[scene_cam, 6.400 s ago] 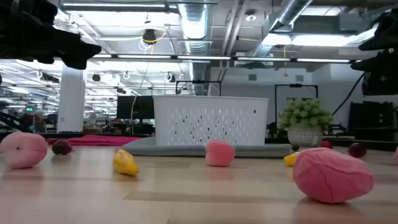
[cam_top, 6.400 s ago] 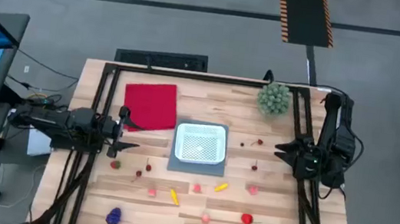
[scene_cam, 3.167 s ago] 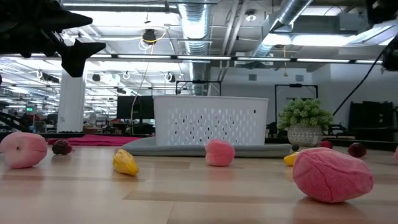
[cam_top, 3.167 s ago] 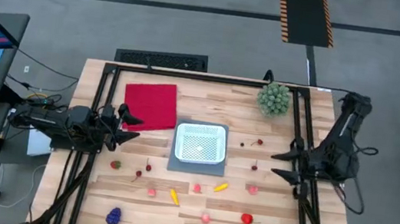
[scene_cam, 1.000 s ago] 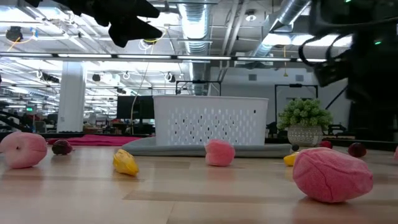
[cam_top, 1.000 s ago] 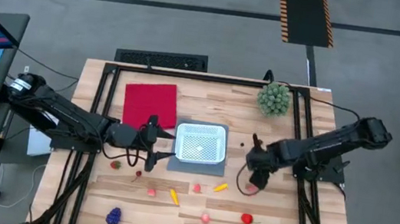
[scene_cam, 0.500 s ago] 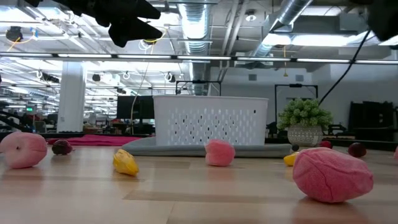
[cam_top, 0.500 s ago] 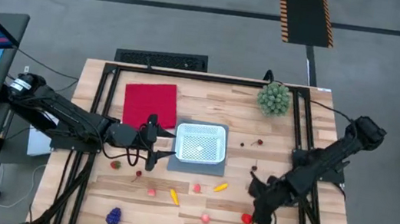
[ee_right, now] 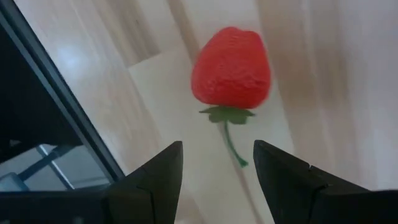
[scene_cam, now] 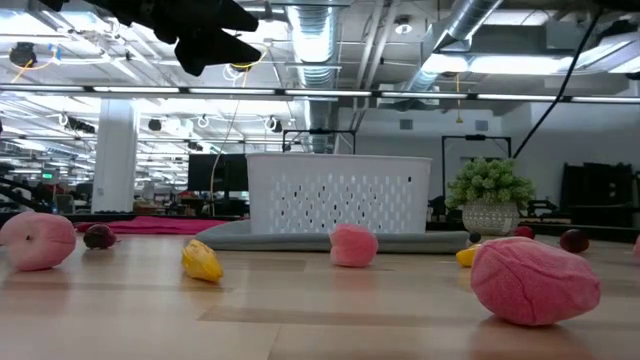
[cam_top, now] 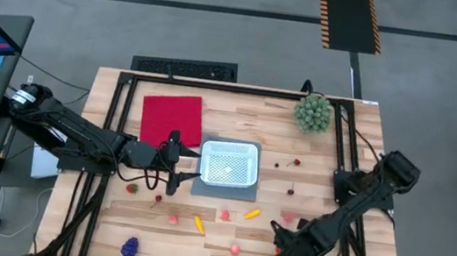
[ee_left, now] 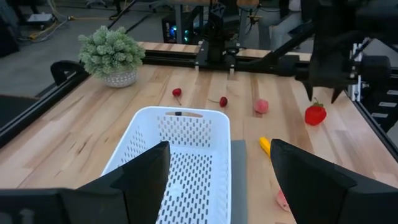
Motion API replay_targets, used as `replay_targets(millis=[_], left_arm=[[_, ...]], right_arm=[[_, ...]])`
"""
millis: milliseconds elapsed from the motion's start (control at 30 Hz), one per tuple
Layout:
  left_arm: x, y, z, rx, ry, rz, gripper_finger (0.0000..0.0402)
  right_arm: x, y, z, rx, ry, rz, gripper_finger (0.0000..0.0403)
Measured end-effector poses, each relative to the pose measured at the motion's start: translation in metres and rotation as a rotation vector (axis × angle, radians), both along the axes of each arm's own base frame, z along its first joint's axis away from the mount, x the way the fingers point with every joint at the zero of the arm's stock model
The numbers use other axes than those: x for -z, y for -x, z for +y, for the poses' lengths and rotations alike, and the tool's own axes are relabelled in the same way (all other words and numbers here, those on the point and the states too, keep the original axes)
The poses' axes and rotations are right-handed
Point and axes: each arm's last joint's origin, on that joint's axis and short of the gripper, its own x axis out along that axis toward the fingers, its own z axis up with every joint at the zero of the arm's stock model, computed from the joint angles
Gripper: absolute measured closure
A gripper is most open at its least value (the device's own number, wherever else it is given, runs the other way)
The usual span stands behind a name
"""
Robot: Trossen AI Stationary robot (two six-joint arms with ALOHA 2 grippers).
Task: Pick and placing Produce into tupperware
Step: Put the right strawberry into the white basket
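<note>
Right wrist view: spread right gripper [ee_right: 217,163] hovers over small red toy strawberry [ee_right: 231,67], centre frame; likely light, slippery — pinch its plump body.

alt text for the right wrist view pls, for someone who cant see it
A red toy strawberry with a green leafy cap and thin stem lies on the light wooden table, just ahead of the right gripper. The gripper's two dark fingers are open, framing the stem.
</note>
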Motion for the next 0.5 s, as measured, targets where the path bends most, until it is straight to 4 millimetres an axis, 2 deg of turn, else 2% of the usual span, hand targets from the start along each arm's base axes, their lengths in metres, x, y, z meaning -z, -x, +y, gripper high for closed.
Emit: replay_targets(millis=[167, 267, 500], left_arm=[[-0.0005, -0.0001, 0.0000, 0.000, 0.001, -0.005, 0.0132], [-0.0005, -0.0001, 0.0000, 0.000, 0.001, -0.005, 0.0132], [-0.0005, -0.0001, 0.0000, 0.000, 0.000, -0.005, 0.0132]], right_arm=[[0.0093, -0.0024, 0.0035, -0.028, 0.014, 0.041, 0.0186], [0.0103, -0.0036, 0.0050, -0.040, 0.019, 0.046, 0.0203], [0.0097, -0.0041, 0.0034, -0.068, 0.022, 0.039, 0.0306]])
